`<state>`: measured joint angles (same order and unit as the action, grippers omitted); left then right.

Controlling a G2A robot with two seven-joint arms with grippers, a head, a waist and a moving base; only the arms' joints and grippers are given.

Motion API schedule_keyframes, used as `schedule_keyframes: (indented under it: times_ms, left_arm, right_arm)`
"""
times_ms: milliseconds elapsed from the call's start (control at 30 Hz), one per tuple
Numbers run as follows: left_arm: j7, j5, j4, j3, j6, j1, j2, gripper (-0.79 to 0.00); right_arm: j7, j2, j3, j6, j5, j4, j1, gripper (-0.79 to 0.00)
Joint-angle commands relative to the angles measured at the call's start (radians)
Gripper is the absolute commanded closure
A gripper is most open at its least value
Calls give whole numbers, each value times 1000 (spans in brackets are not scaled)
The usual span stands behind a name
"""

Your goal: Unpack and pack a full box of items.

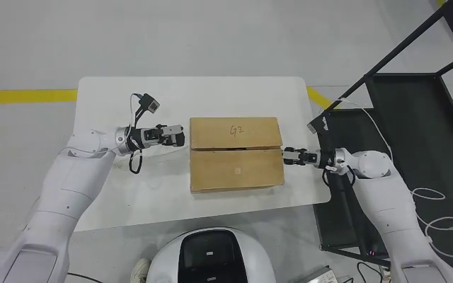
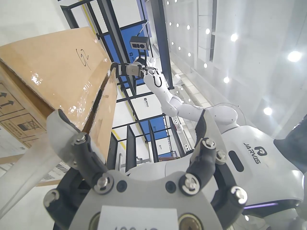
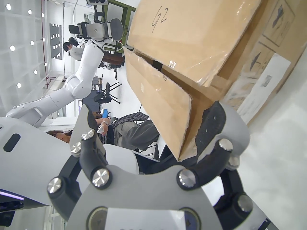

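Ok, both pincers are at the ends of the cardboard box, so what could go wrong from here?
The corner of the near flap sits between the fingers of the open right pincer; its edge looks ragged, so a hard pull might tear it. The left pincer is open at the opposite end of the box; uneven lifting could twist the flap or drag the box across the table.

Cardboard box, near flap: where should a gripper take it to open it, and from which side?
I'd take the near flap at its short end edge, coming in from the cardboard box's right end. That edge stands slightly lifted off the box, leaving room for a finger beneath; the open right gripper straddles it.
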<state>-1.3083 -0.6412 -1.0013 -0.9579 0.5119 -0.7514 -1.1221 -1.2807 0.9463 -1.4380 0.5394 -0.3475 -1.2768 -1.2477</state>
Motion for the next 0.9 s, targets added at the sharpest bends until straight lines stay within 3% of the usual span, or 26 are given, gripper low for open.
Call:
schedule_keyframes:
  times_ms: [0,433,600,867]
  left_arm:
    - [0,0,0,0,0,0,0,-785]
    - [0,0,0,0,0,0,0,-785]
    - [0,0,0,0,0,0,0,-785]
    - [0,0,0,0,0,0,0,-785]
  right_arm:
    - [-6,-3,20,-6,-20,1,2,-785]
    - [-115,-51,71,-114,-227,-65,5,-785]
    - [-124,-83,65,-123,-212,-127,-28,-785]
    - [-60,-150,75,-59,-138,-322,-174,-785]
